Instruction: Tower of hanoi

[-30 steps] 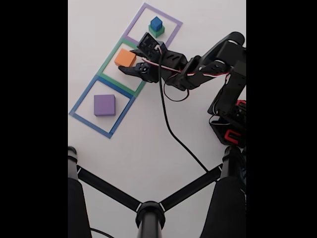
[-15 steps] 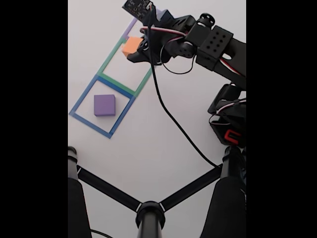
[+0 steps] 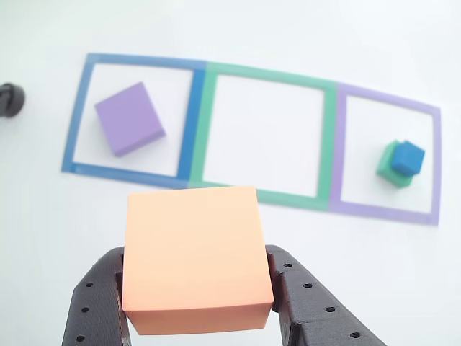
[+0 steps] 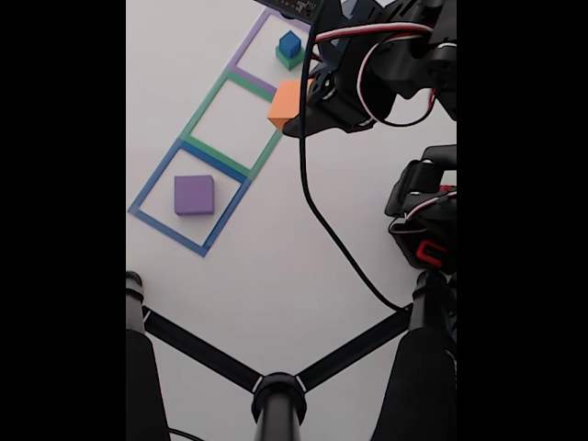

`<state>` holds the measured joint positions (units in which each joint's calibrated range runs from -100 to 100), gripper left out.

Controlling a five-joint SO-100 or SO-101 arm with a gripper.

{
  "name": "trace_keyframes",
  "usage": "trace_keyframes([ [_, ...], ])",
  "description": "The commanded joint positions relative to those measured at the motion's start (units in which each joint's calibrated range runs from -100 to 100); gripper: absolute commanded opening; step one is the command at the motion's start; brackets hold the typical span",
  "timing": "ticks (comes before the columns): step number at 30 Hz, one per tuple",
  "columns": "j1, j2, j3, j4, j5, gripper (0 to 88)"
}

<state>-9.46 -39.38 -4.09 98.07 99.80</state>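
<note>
My tool (image 3: 198, 288) clamps orange block (image 3: 196, 258); since 0.5 s ago swung right, off green outline (image 4: 230, 124), block aloft.

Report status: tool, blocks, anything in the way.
Tool shut on orange block, held above the table. Purple block in blue square, blue block on green block in purple square. Green square empty; nothing in the way.

orange block (image 4: 286, 103) now off green square (image 4: 231, 124)

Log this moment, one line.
pincer: shut on orange block, lifted | purple block: blue outline | blue block on green block: purple outline
</note>
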Motion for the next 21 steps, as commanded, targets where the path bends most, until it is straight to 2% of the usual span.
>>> trace_keyframes([
  [1, -3.3, -2.6, -3.0, 1.2, 0.2, 8.4],
  [10, -8.0, -5.5, 3.7, -2.0, 0.2, 7.9],
  [15, -8.5, -8.6, 19.0, -14.7, 0.2, 8.0],
  [21, -8.5, -9.2, 38.8, -35.0, 0.2, 8.2],
])
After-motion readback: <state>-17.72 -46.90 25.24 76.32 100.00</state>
